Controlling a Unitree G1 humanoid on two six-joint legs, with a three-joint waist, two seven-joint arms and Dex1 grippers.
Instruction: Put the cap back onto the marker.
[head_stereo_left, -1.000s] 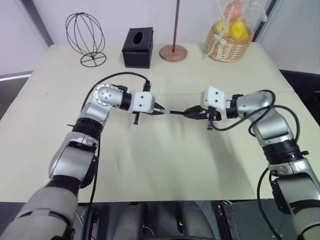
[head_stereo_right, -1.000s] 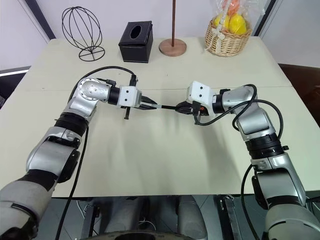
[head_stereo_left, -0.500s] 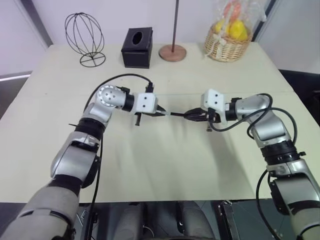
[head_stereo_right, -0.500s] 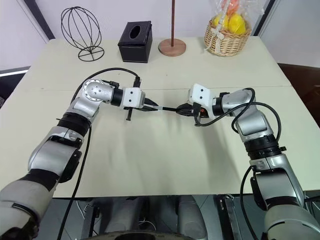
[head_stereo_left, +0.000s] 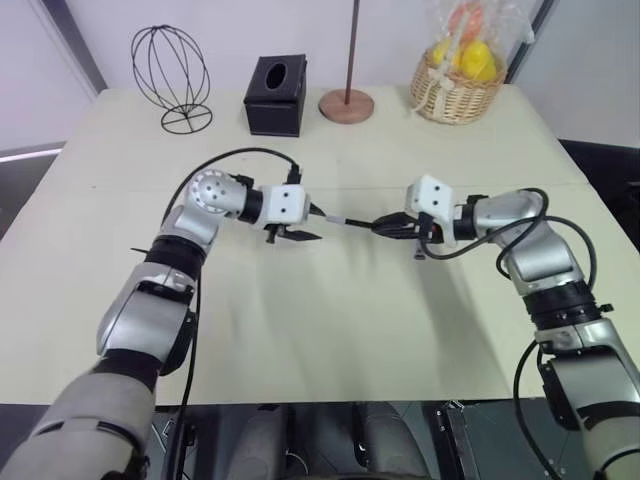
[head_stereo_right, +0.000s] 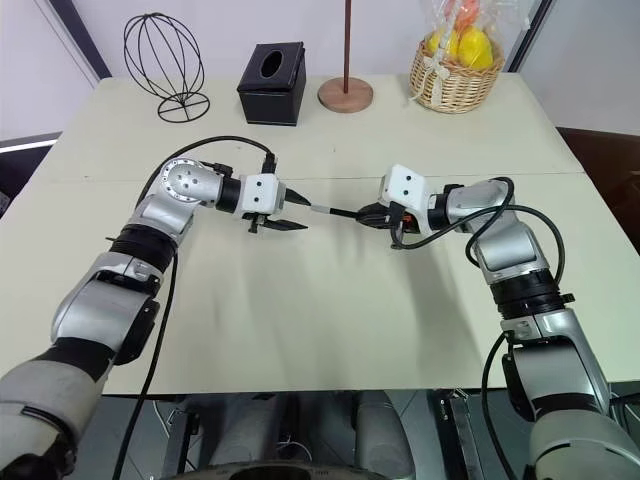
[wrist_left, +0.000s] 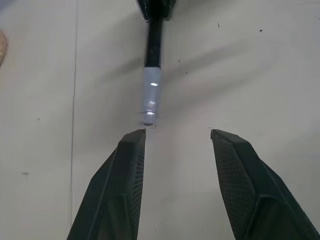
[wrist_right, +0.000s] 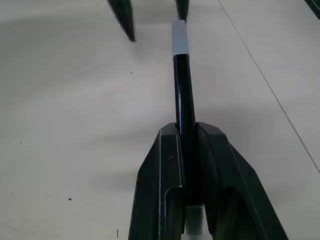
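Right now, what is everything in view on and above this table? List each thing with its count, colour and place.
marker: 1, black, held level above the table's middle.
cap: 1, light grey, seated on the marker's end.
wire ball stand: 1, black, far left of the table.
tissue box: 1, black, far edge, beside the wire stand.
round wooden base with pole: 1, brown, far edge, centre.
wicker basket: 1, tan, yellow fruit inside, far right.
table: 1, cream.
left gripper: 1, black fingers, open, just off the cap.
right gripper: 1, black fingers, shut on the marker.
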